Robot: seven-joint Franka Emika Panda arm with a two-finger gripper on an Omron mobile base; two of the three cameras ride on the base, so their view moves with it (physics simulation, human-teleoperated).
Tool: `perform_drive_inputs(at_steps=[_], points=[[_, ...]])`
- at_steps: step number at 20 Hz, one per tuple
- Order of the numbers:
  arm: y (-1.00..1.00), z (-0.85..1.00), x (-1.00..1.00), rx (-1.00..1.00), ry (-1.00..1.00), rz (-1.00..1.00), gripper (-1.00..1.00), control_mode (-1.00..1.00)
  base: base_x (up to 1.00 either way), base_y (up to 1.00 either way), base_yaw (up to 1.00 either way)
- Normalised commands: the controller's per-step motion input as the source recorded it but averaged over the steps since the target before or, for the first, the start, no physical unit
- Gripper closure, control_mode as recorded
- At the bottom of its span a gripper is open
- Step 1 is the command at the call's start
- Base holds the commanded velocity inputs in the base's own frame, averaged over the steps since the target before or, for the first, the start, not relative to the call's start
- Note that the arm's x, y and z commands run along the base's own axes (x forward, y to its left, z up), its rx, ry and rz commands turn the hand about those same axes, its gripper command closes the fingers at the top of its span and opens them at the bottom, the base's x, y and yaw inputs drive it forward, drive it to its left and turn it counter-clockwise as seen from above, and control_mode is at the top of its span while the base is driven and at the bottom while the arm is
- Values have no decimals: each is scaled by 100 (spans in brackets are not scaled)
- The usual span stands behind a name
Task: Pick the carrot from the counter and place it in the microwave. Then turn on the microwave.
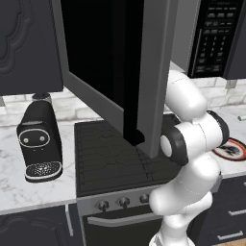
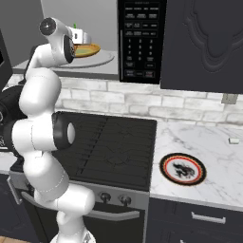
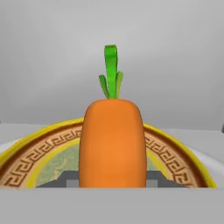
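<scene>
Carrot (image 3: 112, 144) pinched in jaws, above yellow-rimmed plate (image 3: 39, 153) inside microwave (image 2: 95, 28).

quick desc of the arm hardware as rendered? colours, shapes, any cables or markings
Glossy white rounded arm of fat cylindrical segments, with dark grey to black bands and round caps at the joints. Small white hand block at the gripper. No cables, logos or markings visible. The fingers can't be made out.

A rendered home kitchen: a black ridged stovetop (image 2: 111, 149) with oven knobs sits between white marble-look counter (image 2: 199, 142) stretches. Above hangs an open microwave (image 2: 140, 40), with dark cabinets (image 2: 201, 45), a brick backsplash (image 2: 142, 102) and a coffee machine (image 1: 40, 141)
</scene>
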Motion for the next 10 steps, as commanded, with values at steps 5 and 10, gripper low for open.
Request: perform_drive_inputs(at_steps=[5,10], points=[[8,0,23,0,3,0,100,-100,0,0,0],[3,-5,20,0,2,0,100,-100,0,0,0]])
